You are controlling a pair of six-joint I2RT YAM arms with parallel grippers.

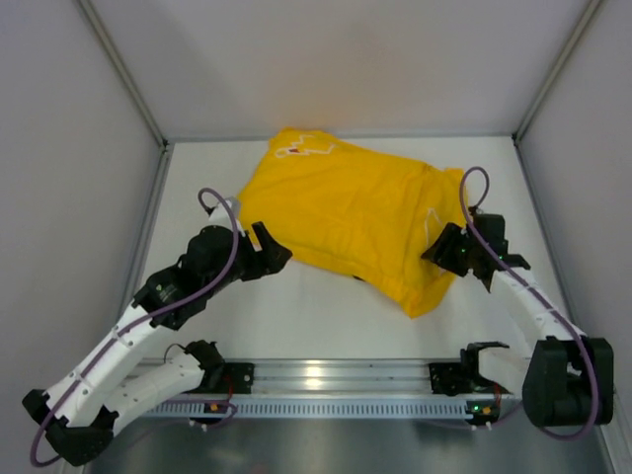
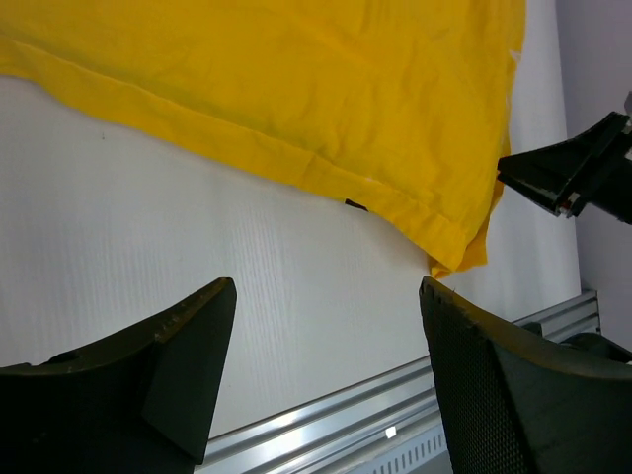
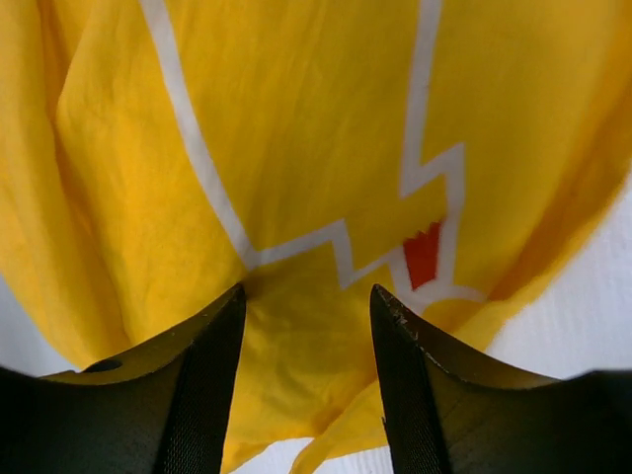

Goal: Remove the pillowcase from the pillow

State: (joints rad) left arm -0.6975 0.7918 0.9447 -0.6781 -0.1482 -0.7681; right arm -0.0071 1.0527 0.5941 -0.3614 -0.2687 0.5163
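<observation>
From above: the yellow pillowcase (image 1: 346, 212) lies rumpled at mid-bench (image 1: 316, 316), a white outline at its far corner. The left pincer (image 1: 272, 252) sits just beside its near-left edge, and the right pincer (image 1: 437, 252) is at its right edge.

Left wrist: the fingers (image 2: 188, 336) are spread wide over bare bench, holding nothing, with the cloth's hem beyond them.

Right wrist: the fingers (image 3: 212, 346) are parted with yellow cloth in the gap, marked with a white zigzag line and a red patch (image 3: 423, 255). No firm grip is evident.

The pillowcase (image 1: 346, 212) on the table (image 1: 296, 321), left jaws at its left, right jaws at its right.
</observation>
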